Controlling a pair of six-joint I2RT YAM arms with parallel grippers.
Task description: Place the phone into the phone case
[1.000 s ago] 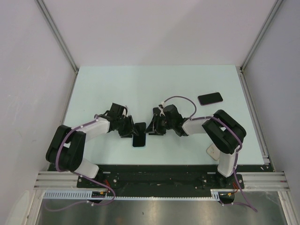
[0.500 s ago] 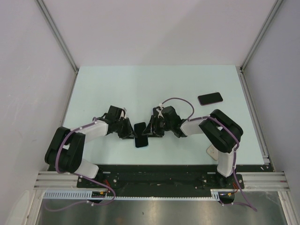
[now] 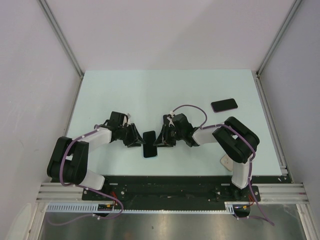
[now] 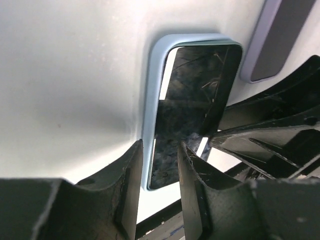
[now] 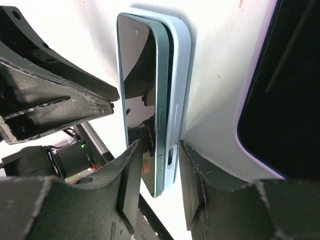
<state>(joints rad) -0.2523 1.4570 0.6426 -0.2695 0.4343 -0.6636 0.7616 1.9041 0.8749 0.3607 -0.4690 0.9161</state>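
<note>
Pale-blue case (image 4: 150, 95) holding the half-seated phone (image 3: 149, 144) lies low centre of the top view, long axis up-down, between both arms. Left gripper (image 4: 160, 146) meets its left edge, jaws parted and empty. Right gripper (image 5: 159, 145) straddles its right edge; I cannot tell whether it is pinching.

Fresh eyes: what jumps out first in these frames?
The left pincer and right pincer face each other at the near middle of the table, flanking a dark phone only half seated in its pale blue case, one long edge standing proud. A purple-edged phone lies close to the right of the case.
</note>
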